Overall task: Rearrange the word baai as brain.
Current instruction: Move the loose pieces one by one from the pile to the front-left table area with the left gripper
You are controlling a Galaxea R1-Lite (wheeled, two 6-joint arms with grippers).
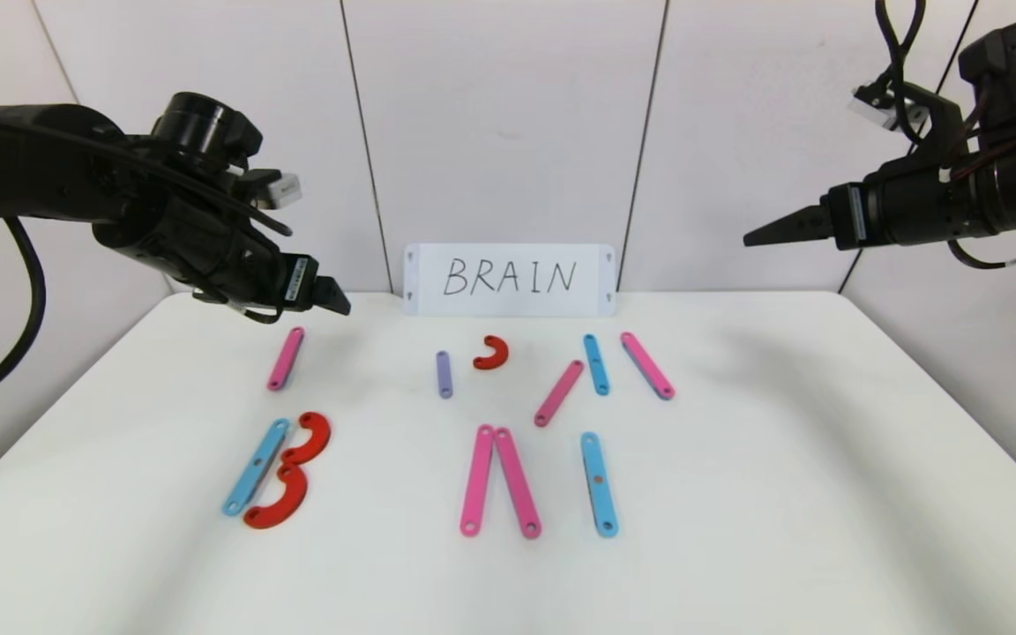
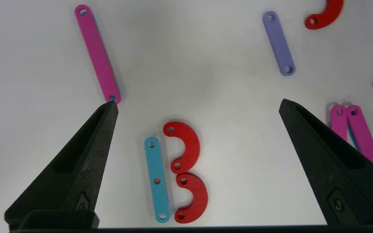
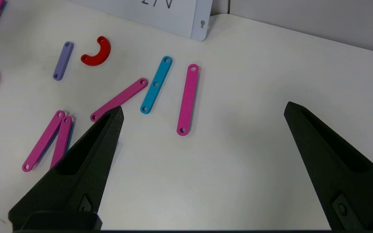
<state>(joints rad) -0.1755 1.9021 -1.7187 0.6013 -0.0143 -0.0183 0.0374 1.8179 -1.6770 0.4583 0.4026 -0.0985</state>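
Landmark: the card (image 1: 509,279) that says BRAIN stands at the back of the table (image 1: 825,459).
Left gripper (image 2: 197,103): it hangs in the air in front of the card and off to the left, over the pink strip (image 1: 286,358). Its jaws are wide and hold nothing.
Right gripper (image 3: 202,108): it is up high, far to the right of the card. Its jaws are wide and empty too.
B (image 1: 277,472): a blue strip and two red curves, in front of the card, on the left.
A (image 1: 499,481): two pink strips that meet at the top, right in front of the card.
I (image 1: 599,483): one blue strip, just right of the A.
Loose bits: a purple strip (image 1: 444,374), a red curve (image 1: 491,353) and four more strips (image 1: 601,370) lie nearer the card.
Risk: the pieces are flat and thin, so the jaws may slip off or push one away.
Risk: the B's parts touch, so a bump could knock them apart.
Boxes or bowls: there are none; every piece lies flat on the table.
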